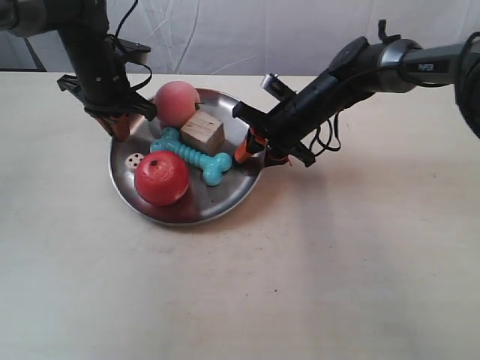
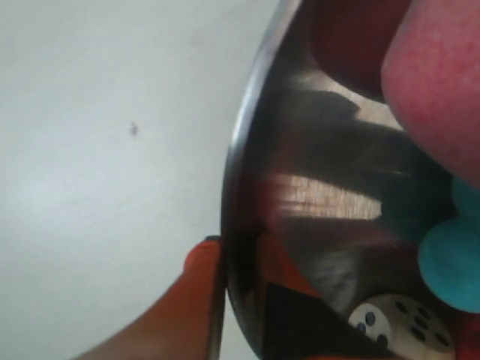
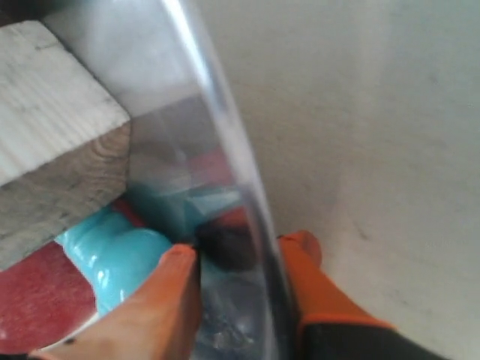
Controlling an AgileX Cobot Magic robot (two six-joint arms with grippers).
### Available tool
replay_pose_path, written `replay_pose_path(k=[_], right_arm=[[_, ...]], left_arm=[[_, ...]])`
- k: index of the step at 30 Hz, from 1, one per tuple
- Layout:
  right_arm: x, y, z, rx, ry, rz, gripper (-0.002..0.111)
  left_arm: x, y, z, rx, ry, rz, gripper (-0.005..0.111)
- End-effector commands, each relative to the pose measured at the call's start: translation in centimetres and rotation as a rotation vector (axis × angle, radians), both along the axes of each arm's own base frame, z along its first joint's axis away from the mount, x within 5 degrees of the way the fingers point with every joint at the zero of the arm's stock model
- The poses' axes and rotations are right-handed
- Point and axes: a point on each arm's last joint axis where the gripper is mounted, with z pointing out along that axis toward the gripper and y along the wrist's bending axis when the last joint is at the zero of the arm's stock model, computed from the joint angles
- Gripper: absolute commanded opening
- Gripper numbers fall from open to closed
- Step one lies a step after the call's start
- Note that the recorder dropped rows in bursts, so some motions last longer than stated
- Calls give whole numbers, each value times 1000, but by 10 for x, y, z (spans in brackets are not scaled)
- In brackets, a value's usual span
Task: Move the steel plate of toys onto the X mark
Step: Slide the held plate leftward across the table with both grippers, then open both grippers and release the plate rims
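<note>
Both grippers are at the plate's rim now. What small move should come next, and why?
Probably lower both arms together a little, keeping the steel plate level. The left gripper and the right gripper each pinch the rim on opposite sides, and the round red ball and peach could roll if it tilts.

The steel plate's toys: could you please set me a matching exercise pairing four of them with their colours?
Toys on the steel plate:
1. apple-like ball
2. peach
3. cube
4. dog-bone

Colours:
a. turquoise
b. red
c. pale wood
d. pink

Pairs: 1-b, 2-d, 3-c, 4-a.
</note>
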Motion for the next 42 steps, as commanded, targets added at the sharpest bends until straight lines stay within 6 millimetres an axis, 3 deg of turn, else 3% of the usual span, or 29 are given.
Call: replay_pose_path(k=[1, 5, 11, 21, 23, 29, 38, 42], right_arm=[[12, 37, 4, 88, 19, -74, -1], [15, 37, -2, -9, 5, -43, -1], [15, 29, -10, -128, -9, -12, -1], [14, 28, -12, -151, 2, -11, -1], [13, 28, -12, -150, 8, -7, 3], [11, 28, -12, -150, 29, 10, 37], [8, 22, -15, -207, 34, 58, 37], [8, 22, -16, -216, 33, 60, 37]], left_arm=[[-7, -29, -1, -171, 69, 16, 0], [-5, -25, -13, -159, 94, 26, 0], [-3, -19, -16, -96, 80, 9, 0], [-3, -17, -16, -79, 76, 8, 0], [-3, -17, -16, -78, 78, 30, 0], [-2, -15, -16, -54, 75, 80, 0], [-1, -9, -17, 0, 60, 112, 0], [1, -1, -17, -1, 60, 132, 10]])
